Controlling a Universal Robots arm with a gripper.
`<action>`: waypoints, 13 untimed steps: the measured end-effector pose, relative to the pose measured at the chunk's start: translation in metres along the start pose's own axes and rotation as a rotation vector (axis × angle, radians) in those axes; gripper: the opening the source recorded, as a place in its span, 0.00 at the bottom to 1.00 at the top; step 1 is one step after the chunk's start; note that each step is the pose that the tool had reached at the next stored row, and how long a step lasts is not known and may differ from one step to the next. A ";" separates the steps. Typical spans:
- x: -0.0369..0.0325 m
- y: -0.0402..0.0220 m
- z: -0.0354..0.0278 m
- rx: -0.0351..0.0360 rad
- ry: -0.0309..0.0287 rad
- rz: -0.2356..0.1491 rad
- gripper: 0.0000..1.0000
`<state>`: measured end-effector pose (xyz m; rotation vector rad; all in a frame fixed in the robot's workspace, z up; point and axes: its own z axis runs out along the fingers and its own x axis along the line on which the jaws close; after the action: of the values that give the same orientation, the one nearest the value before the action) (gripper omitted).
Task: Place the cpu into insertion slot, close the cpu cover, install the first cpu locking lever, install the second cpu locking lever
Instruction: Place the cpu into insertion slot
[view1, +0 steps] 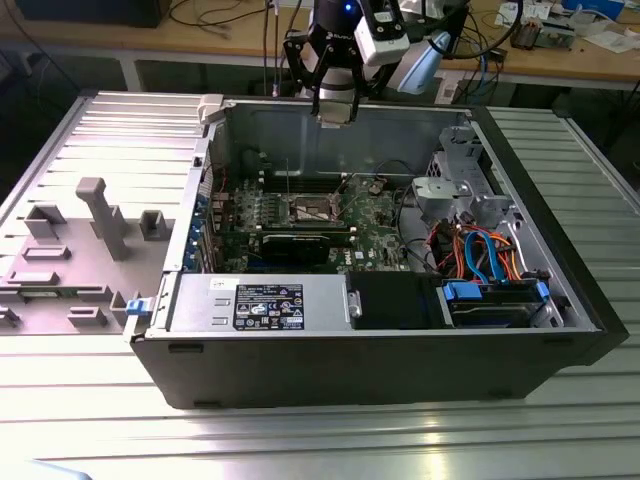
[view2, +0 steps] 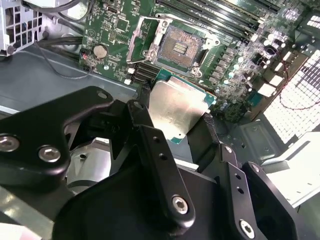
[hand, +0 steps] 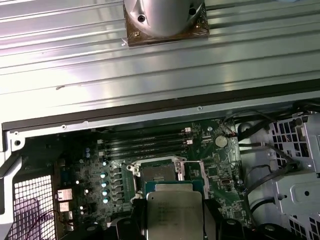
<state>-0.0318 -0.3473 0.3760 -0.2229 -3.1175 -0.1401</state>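
My gripper (view2: 175, 107) is shut on the cpu (view2: 176, 106), a flat square chip with a silvery top, held by two opposite edges. In the first wrist view the cpu (hand: 175, 212) hangs in the gripper (hand: 174, 219) just in front of the insertion slot (hand: 157, 175). The insertion slot (view2: 180, 47) lies uncovered, its dark contact field showing. The cpu cover (view2: 137, 40), a silvery frame, stands raised along one side of it. In the exterior view the gripper (view1: 335, 112) hovers above the open case's rear wall, well above the insertion slot (view1: 312, 208).
The open computer case (view1: 300, 370) lies on a ribbed metal table. A labelled power supply (view1: 265, 305) sits at its front, with a drive cage (view1: 495, 300) and coloured cables (view1: 480, 250) on the exterior view's right. A grey plastic part (view1: 100, 215) lies outside on the left. Memory slots (hand: 145, 142) run beside the socket.
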 end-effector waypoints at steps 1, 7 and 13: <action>0.0000 0.0000 0.0000 0.0000 -0.0001 0.001 0.55; 0.0000 0.0000 0.0000 -0.0001 -0.0001 0.001 0.55; 0.0000 0.0000 0.0000 -0.0001 -0.0002 0.002 0.55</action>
<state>-0.0318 -0.3473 0.3759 -0.2254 -3.1175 -0.1402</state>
